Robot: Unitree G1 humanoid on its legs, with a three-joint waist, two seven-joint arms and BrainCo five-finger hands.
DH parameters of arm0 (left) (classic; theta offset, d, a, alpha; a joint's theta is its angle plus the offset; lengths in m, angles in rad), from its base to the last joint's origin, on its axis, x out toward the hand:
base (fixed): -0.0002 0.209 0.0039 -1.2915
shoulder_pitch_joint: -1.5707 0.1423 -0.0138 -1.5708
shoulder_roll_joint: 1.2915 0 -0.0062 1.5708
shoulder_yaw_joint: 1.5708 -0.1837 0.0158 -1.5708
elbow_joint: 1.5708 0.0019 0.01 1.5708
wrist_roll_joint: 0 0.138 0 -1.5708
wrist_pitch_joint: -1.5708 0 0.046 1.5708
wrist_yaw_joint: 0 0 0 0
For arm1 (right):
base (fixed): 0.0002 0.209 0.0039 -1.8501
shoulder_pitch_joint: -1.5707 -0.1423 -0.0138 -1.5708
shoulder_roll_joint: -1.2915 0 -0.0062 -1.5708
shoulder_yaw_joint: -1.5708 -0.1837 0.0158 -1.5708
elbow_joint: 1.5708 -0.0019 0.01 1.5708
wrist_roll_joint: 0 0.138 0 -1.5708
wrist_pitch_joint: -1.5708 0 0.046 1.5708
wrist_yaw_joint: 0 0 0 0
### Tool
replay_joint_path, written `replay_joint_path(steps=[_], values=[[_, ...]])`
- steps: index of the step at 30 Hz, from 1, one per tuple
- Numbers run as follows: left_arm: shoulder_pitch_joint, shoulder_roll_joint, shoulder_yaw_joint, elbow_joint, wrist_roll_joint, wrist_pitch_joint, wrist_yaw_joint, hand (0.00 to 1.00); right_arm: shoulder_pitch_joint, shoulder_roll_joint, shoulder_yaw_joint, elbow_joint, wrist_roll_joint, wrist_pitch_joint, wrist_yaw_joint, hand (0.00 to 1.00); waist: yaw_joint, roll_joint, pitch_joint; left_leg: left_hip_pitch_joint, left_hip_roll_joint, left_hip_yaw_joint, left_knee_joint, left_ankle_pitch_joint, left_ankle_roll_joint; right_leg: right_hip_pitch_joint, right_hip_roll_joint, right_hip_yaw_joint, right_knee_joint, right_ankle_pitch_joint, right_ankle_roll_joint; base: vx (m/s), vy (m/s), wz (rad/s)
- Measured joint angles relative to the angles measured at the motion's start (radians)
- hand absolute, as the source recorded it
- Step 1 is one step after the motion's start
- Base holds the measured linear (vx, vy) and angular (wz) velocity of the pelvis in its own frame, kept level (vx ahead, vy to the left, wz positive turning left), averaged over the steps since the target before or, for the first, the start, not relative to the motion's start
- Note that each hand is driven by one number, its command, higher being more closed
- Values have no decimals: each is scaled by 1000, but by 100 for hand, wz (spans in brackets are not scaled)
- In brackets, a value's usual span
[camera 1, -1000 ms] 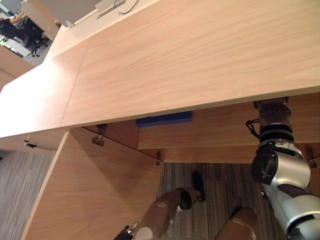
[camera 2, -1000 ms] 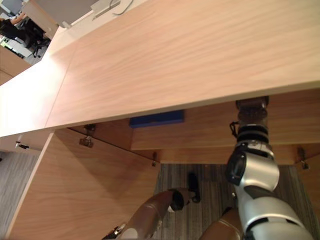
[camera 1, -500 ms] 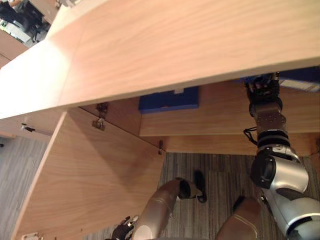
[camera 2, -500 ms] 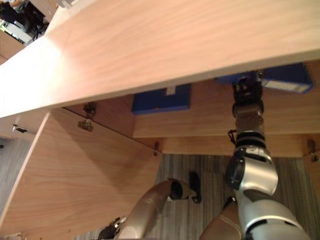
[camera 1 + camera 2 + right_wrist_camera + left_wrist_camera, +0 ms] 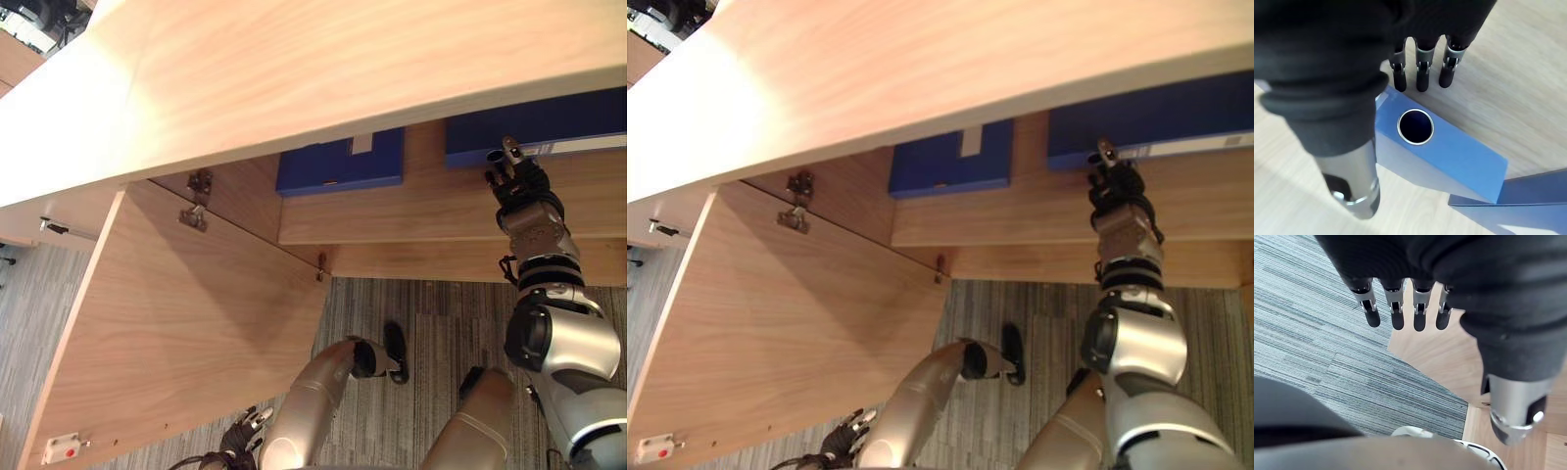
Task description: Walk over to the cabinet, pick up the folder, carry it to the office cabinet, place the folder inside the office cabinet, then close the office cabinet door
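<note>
You have the right hand [image 5: 516,184] at the spine of the blue ring-hole cardboard folder [image 5: 1449,147] on the light wooden cabinet shelf [image 5: 431,211], fingers straight, thumb apart, nothing clamped. A second blue folder [image 5: 343,162] sits further left on that shelf. Left hand [image 5: 1419,313] hangs below the shelf, fingers slack.
</note>
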Motion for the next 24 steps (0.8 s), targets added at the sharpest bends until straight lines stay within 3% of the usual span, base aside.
replay_joint_path(steps=[6,13,19,24], values=[[1,1,0,-31,0,0,-3,0,0,-3,39,0,-26,5,29,0,-2,-1,13,0,3,-4,-2,0,0,0,4,-3,-1,1,2,56,-14,0],[18,4,-8,-70,0,0,-9,0,4,18,118,3,-235,36,97,0,-14,-8,19,30,28,-14,-34,8,-3,50,25,-49,-58,12,-16,59,-21,-5],[21,20,-6,-89,1,0,-14,0,94,99,157,18,-289,45,120,0,-43,-51,40,205,34,-33,-257,89,-38,224,80,-110,-270,91,-29,79,-52,-14],[22,24,27,-91,2,1,-11,0,218,188,158,39,-478,46,144,0,-67,-112,26,367,44,-52,-480,184,-78,377,144,-168,-465,158,-46,130,-83,-11]])
